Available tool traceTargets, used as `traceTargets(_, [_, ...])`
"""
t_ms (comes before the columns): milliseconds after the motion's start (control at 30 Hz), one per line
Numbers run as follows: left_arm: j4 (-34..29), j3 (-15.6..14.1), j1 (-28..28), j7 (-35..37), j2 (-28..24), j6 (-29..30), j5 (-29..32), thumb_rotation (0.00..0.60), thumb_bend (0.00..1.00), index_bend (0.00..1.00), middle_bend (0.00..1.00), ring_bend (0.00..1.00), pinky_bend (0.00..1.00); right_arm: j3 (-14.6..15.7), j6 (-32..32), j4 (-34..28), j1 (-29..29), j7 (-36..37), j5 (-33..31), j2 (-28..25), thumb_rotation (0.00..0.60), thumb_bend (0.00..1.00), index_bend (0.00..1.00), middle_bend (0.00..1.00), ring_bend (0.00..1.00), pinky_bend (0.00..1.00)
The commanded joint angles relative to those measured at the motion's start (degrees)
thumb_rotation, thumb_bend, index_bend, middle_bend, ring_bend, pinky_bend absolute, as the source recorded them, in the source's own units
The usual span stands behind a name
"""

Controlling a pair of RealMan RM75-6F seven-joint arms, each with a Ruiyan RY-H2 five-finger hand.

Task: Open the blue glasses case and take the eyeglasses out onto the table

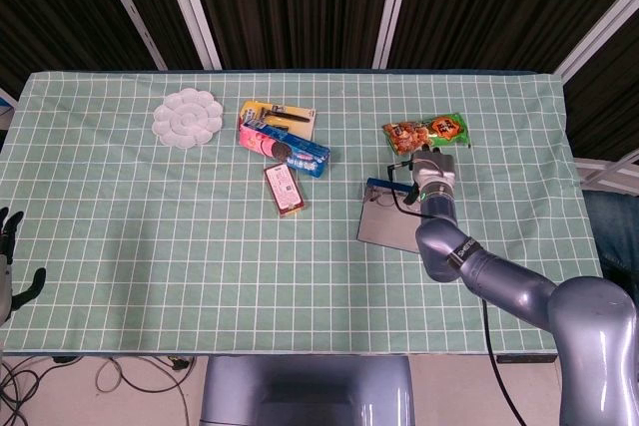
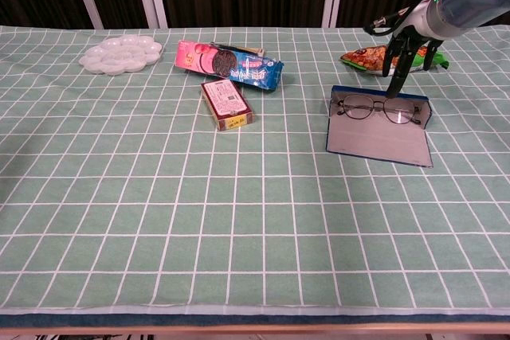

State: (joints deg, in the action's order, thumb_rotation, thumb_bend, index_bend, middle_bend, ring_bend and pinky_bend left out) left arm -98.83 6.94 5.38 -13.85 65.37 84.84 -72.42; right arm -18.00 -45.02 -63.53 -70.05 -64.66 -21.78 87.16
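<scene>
The blue glasses case [image 2: 379, 135] lies open at the table's right, its grey lid flat toward me. The eyeglasses [image 2: 374, 107] lean inside against its upright blue back wall. In the head view the case [image 1: 390, 224] shows partly under my right arm. My right hand [image 2: 405, 44] hangs just behind the case's back wall, fingers [image 2: 394, 84] apart and pointing down, one tip close above the rim; it holds nothing. From the head view that hand [image 1: 431, 173] sits over the case's right end. My left hand [image 1: 9, 268] is above the table's left end, fingers apart and empty.
A snack bag [image 2: 392, 59] lies right behind my right hand. A red box [image 2: 227, 103], a blue-pink cookie pack [image 2: 233, 64] and a yellow card [image 1: 281, 113] sit mid-table. A white palette dish [image 2: 120, 53] is at the far left.
</scene>
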Motion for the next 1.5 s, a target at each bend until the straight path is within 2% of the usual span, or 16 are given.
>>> traceTargets(33, [-0.02, -0.01, -0.01, -0.01, 0.02, 0.02, -0.01, 0.600, 0.33, 0.05, 0.00, 0.00, 0.00, -0.30, 1.04, 1.48, 0.64, 0.85, 1.02, 1.07, 0.600, 0.34, 0.34, 0.00, 0.00, 0.20])
traceTargets(367, [-0.11, 0.05, 0.00, -0.04, -0.07, -0.06, 0.23, 0.600, 0.33, 0.05, 0.00, 0.00, 0.00, -0.68, 2.76, 5.00, 0.61, -0.44, 0.08, 3.52, 0.600, 0.38, 0.36, 0.00, 0.00, 0.20])
traceTargets(733, [-0.23, 0.01, 0.05, 0.04, -0.17, -0.25, 0.33, 0.600, 0.33, 0.05, 0.00, 0.00, 0.00, -2.02, 2.52, 6.02, 0.56, -0.83, 0.15, 4.72, 0.600, 0.38, 0.38, 0.00, 0.00, 0.20])
traceTargets(1100, [-0.34, 0.14, 0.10, -0.05, -0.23, -0.33, 0.67, 0.600, 0.33, 0.05, 0.00, 0.00, 0.00, -3.37, 2.79, 7.33, 0.59, -0.58, 0.97, 6.51, 0.600, 0.43, 0.39, 0.00, 0.00, 0.20])
traceTargets(1500, [-0.20, 0.16, 0.13, 0.08, -0.20, -0.30, 0.66, 0.600, 0.33, 0.05, 0.00, 0.00, 0.00, -4.58, 2.27, 7.07, 0.47, -1.38, 0.88, 6.64, 0.600, 0.45, 0.40, 0.00, 0.00, 0.20])
